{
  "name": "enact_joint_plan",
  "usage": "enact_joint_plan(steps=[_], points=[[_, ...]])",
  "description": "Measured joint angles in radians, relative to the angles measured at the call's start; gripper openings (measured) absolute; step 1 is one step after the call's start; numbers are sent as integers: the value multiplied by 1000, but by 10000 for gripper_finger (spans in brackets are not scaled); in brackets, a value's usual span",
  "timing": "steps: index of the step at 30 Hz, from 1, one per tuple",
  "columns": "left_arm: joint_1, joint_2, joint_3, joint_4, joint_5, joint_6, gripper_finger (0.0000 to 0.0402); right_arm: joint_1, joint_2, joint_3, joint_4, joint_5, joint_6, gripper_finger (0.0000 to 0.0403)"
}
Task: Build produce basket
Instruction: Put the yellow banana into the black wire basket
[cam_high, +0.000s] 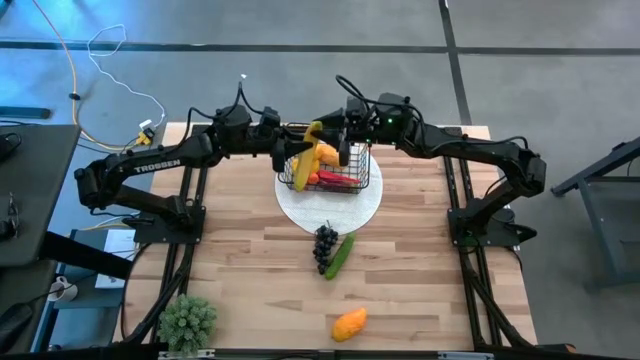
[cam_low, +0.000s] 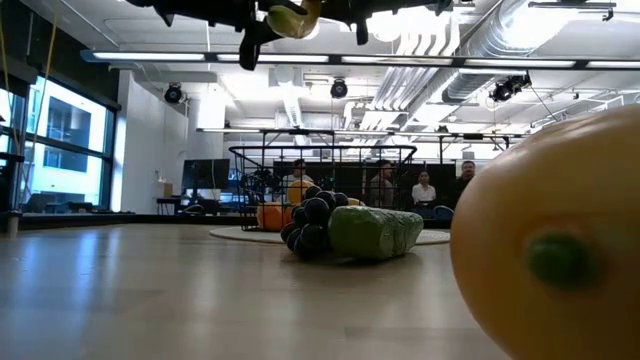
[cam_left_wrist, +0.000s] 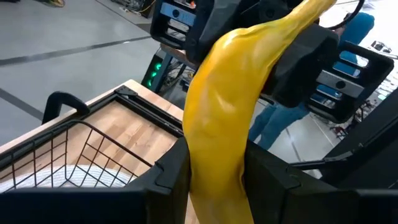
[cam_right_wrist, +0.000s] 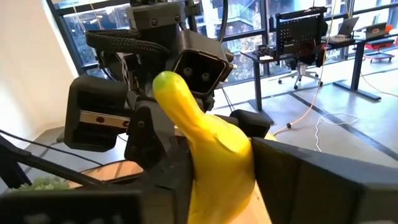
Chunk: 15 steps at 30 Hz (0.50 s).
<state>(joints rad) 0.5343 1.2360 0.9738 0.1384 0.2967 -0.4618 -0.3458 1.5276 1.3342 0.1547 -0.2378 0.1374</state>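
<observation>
While gripped near one end by left tool (cam_high: 297, 150) and right tool (cam_high: 340, 138), yellow banana (cam_high: 307, 152) hangs above wire basket (cam_high: 362, 184).

This is a robotics lab set inside a large open-plan office or industrial hall. The light butcher-block wooden counter (cam_high: 260, 270) stands on a polished grey concrete floor (cam_high: 560, 60), with loose yellow and white cables (cam_high: 110, 70) trailing across it. In the low view, exposed silver ventilation ducts (cam_low: 470, 40) and long strip lights (cam_low: 300, 60) run under an open ceiling, tall windows (cam_low: 60, 140) line one wall, and several seated people (cam_low: 424, 188) work at desks far behind. The right wrist view shows black office desks with monitors (cam_right_wrist: 311, 31) and a swivel chair (cam_right_wrist: 305, 71).
</observation>
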Motion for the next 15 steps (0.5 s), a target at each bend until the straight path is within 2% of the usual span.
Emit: enact_joint_plan(steps=[5, 15], points=[[0, 0, 0, 0, -2, -3, 108, 0, 0, 0, -1, 5, 27, 81], [0, 1, -1, -4, 0, -2, 131, 1, -1, 0, -28, 27, 50, 80]])
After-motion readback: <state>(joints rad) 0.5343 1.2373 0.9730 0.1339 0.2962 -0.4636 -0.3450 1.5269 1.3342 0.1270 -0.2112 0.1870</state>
